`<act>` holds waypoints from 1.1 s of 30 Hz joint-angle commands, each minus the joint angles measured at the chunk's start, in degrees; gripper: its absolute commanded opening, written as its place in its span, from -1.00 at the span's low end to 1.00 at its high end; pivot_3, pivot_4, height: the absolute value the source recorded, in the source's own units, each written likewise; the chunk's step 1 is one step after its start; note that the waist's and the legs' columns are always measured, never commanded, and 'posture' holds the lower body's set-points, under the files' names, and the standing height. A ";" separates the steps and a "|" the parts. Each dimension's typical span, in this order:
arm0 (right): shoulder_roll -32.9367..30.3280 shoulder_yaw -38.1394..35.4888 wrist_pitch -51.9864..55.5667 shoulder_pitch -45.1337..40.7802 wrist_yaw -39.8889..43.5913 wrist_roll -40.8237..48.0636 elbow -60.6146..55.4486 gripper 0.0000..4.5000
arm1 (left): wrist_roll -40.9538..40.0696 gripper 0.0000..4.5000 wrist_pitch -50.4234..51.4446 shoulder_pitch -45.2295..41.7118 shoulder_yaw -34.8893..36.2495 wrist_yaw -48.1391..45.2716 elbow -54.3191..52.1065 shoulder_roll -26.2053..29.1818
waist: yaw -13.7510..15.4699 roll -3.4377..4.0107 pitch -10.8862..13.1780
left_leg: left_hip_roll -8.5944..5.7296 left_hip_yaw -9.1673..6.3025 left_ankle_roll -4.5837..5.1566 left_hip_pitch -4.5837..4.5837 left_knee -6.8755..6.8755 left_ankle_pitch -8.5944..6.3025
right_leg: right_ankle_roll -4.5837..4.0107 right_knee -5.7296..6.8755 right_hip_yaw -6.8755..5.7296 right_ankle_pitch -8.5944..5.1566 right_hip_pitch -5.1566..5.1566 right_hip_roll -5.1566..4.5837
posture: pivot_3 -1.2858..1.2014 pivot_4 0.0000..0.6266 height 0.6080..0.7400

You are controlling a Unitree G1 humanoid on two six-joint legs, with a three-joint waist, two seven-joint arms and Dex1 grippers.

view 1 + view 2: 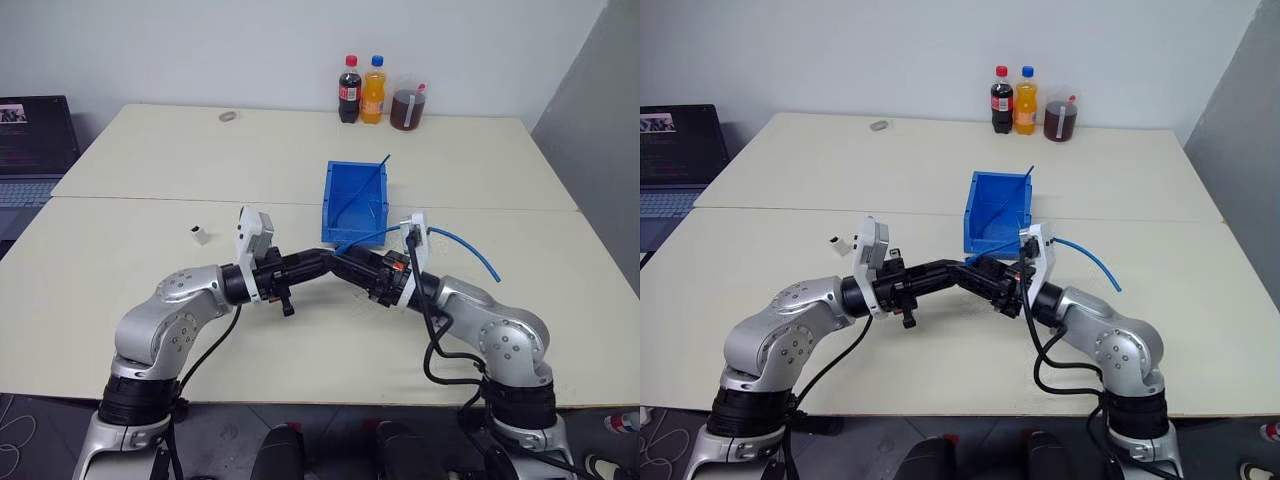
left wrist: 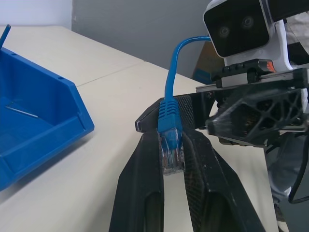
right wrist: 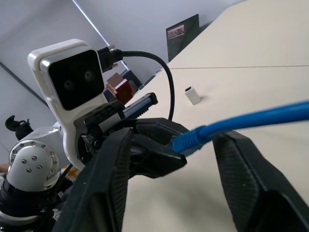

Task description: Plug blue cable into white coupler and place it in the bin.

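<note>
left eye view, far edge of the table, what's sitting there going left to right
small grey ring → cola bottle → orange soda bottle → jar of dark liquid

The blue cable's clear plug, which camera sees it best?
The left wrist view: the plug shows close up, pinched in the left gripper. The right wrist view shows its blue boot side-on. In both eye views the blue cable is visible, the plug indistinct.
</note>
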 commanded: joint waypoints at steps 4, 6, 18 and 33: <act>0.01 0.59 -0.49 -0.94 2.99 3.32 -0.55 -0.53 | -1.50 -0.88 0.76 0.22 0.64 -0.94 -2.00 1.05 | -0.01 0.01 0.00 | 0.00 0.01 0.00 0.00 0.00 0.00 | 0.00 -0.02 0.00 0.00 0.00 0.00 | 0.03 -0.52 1.00; -0.15 0.68 -0.20 -0.97 3.32 3.73 -0.53 -0.73 | -1.70 -0.88 0.90 0.17 0.86 -0.73 -1.83 0.86 | -0.02 0.00 0.00 | 0.00 0.01 0.00 0.00 -0.01 0.00 | 0.00 -0.02 0.00 0.00 0.00 0.00 | 0.03 -0.52 1.00; -0.76 0.80 0.91 -1.07 3.81 5.79 -0.33 -0.95 | -0.77 -0.73 0.20 0.78 0.44 -0.34 -0.62 0.42 | -0.08 0.01 0.00 | 0.00 0.01 0.00 0.00 -0.02 0.00 | 0.00 -0.04 0.01 0.00 -0.01 0.00 | 0.03 -0.52 1.00; -2.78 1.68 -2.08 -2.07 4.91 3.31 1.51 -0.96 | 0.60 0.74 0.82 15.35 4.18 -6.28 -2.77 12.09 | -1.02 0.03 0.07 | 0.05 0.05 0.00 0.00 -0.12 -0.01 | -0.02 -0.06 0.05 -0.02 -0.09 -0.01 | 0.03 -0.52 1.00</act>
